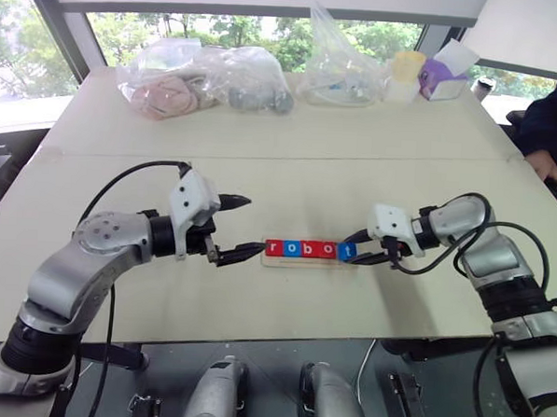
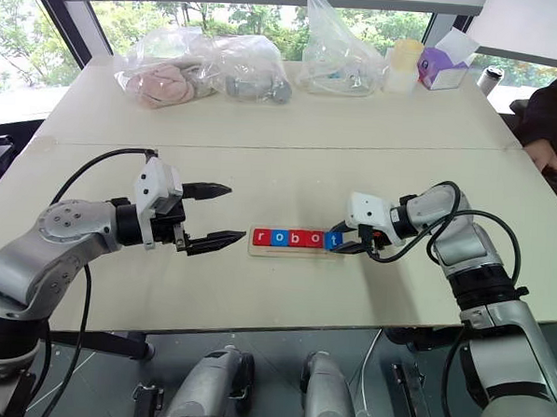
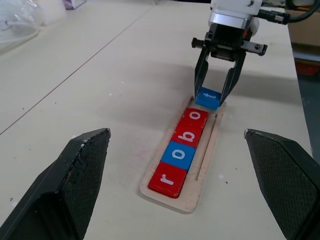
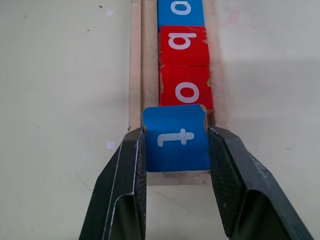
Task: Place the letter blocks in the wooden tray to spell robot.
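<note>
Pinching the blue t block point(image 4: 176, 138) between its two black fingers, the right gripper point(image 1: 359, 249) holds that tile at the right-hand end of the wooden tray point(image 3: 206, 165), which lies lengthwise near the middle of the table point(image 1: 291, 144). Four letter blocks point(image 1: 300, 250) lie flat in the tray in a touching row: red r, blue o, red b, red o. Hovering just beside the tray's left end, the left gripper point(image 2: 206, 214) has its fingers spread wide around nothing.
</note>
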